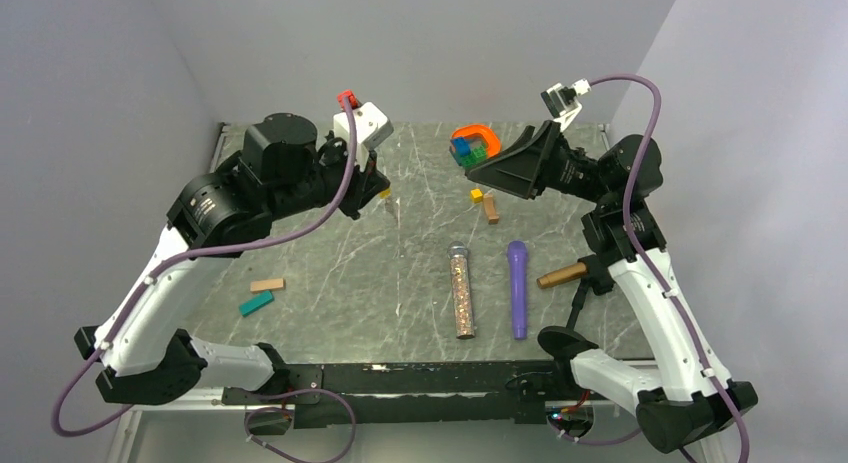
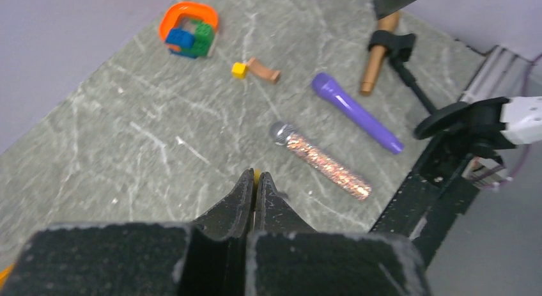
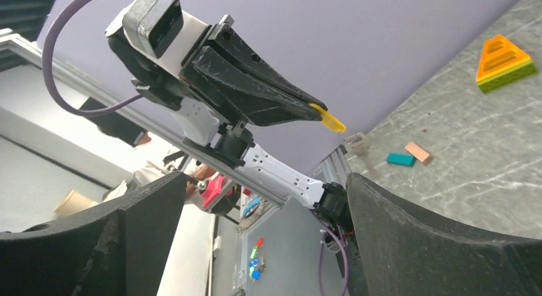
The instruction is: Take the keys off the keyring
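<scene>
From above, my left claw [image 1: 377,188] hangs lifted over the far part of the grey marbled tabletop [image 1: 330,263]. It is pressed together on a small flat yellow plastic keyring tag. My right claw [image 1: 497,169] faces it from the right, well apart, spread as wide as it goes and holding nothing.

Through my left wrist camera, the two black fingers [image 2: 240,203] meet with no gap, and only a sliver of the tag [image 2: 256,175] shows at their tips. On the table beyond lie a glitter-filled clear tube with a silver cap [image 2: 323,163] and a purple plastic cylinder [image 2: 356,112].

Through my right wrist camera, the tag [image 3: 331,121] juts from the left claw's [image 3: 313,112] tip. A pale grey key-shaped piece [image 3: 356,144] dangles just beneath it. The keyring joining them is too small to make out.

I judge this the presenting step: one claw steadies the bunch in the air for the other. Next, my right claw must close in on the dangling piece and work it free without dragging the yellow tag out of the pinch.

I can read no writing or brand anywhere.
</scene>
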Motion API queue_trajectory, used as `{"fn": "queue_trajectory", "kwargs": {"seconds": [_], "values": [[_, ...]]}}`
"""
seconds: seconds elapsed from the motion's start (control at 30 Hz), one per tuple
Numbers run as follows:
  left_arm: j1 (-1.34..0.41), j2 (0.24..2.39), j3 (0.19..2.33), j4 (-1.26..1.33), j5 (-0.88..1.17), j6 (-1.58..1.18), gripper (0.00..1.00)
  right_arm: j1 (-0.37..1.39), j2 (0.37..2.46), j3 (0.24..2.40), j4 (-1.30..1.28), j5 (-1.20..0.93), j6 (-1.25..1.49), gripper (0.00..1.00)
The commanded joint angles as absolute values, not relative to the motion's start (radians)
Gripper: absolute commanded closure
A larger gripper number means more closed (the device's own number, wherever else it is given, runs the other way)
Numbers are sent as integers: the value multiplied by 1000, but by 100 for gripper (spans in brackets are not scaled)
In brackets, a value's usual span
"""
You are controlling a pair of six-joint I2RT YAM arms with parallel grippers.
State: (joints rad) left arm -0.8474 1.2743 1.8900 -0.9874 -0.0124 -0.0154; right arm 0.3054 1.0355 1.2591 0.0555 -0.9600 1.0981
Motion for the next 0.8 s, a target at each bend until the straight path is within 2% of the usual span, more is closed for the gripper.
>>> {"fn": "queue_trajectory", "kwargs": {"seconds": [0.0, 0.2, 0.57, 0.77], "values": [[-846, 1290, 1972, -947, 160, -33, 100, 304, 1039, 1223, 333, -1014, 1227, 0], [-845, 1311, 2053, -906, 262, -46, 100, 305, 1121, 1195, 691, -1089, 1431, 3], [-818, 1337, 2083, -766, 425, -112, 100, 339, 1272, 1219, 1050, -1119, 1666, 14], [-785, 1346, 2087, -695, 488, -148, 100, 380, 1331, 1240, 1121, -1119, 1702, 20]]}}
